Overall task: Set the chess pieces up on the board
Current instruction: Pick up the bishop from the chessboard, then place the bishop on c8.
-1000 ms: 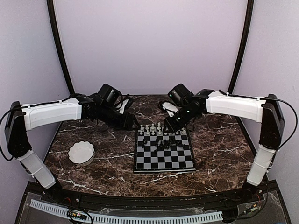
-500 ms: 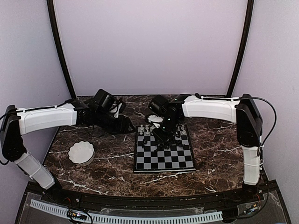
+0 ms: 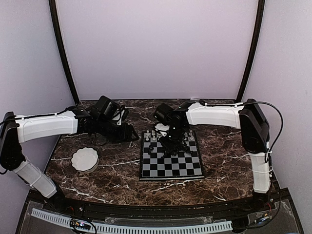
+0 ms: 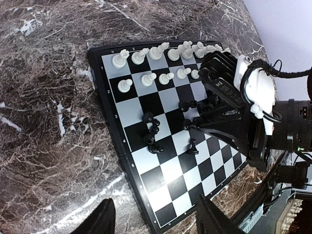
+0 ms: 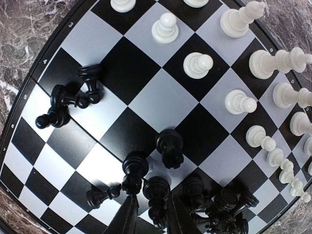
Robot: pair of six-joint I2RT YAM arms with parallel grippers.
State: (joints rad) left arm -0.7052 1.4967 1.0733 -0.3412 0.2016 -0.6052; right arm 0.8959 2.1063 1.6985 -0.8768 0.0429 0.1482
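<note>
The board [image 3: 170,165] lies mid-table. White chess pieces [image 3: 155,134] stand in two rows along its far edge, also seen in the left wrist view [image 4: 146,78] and the right wrist view [image 5: 197,65]. Black chess pieces [image 4: 152,132] lie and stand loose in the board's middle. My right gripper [image 3: 171,142] hangs low over them. Its fingers are narrowly open [image 5: 153,217], one on each side of an upright black piece [image 5: 157,191]. My left gripper [image 3: 130,132] is wide open and empty [image 4: 156,222], above the table just left of the board.
A white scalloped bowl [image 3: 85,159] sits on the marble tabletop [image 3: 117,170] at the left. More black pieces are piled at the right wrist view's lower right [image 5: 222,207]. The enclosure walls stand close behind.
My right arm swung left from the board's far right corner to over the black pieces in its middle. My left gripper drew back slightly to the left.
</note>
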